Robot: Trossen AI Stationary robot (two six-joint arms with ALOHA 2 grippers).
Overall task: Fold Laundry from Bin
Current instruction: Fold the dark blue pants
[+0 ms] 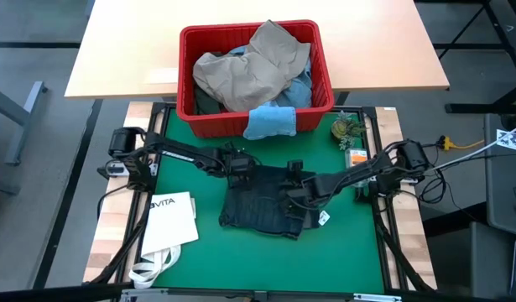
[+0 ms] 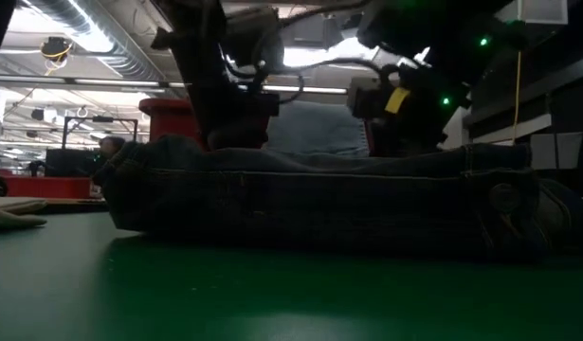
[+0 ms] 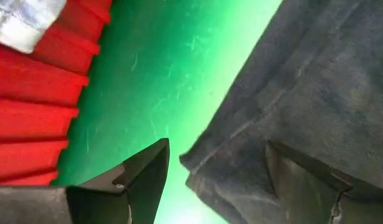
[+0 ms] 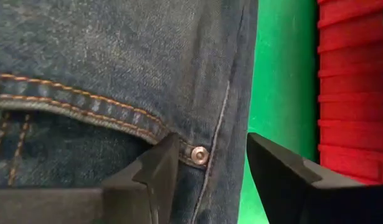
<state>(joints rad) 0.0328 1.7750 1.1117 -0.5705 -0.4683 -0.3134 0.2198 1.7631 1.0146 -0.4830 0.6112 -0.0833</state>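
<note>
Dark navy jeans lie flat on the green mat at mid-desk, bunched into a rough folded block, a small white tag showing at the edge nearest the right arm. From desk height the same jeans fill the width of the view as a low dark mound.

Left claw sits at the jeans' far edge, the side toward the bin. Its fingers stand apart, one over bare mat, the other over dark denim, the hem edge running between them. Nothing gripped.

Right claw is over the jeans' far right part. Fingers apart here too, straddling a seam with a copper rivet and orange stitching; one finger lies on denim, the other near the cloth's edge beside green mat. No clamp visible.

Red bin stands at the mat's far edge, heaped. On top a khaki garment; blue denim shows under it; a small light blue cloth hangs over the near rim.

White VITA tote bag lies flat on the mat on the left arm's side, handles trailing toward the near edge.
</note>
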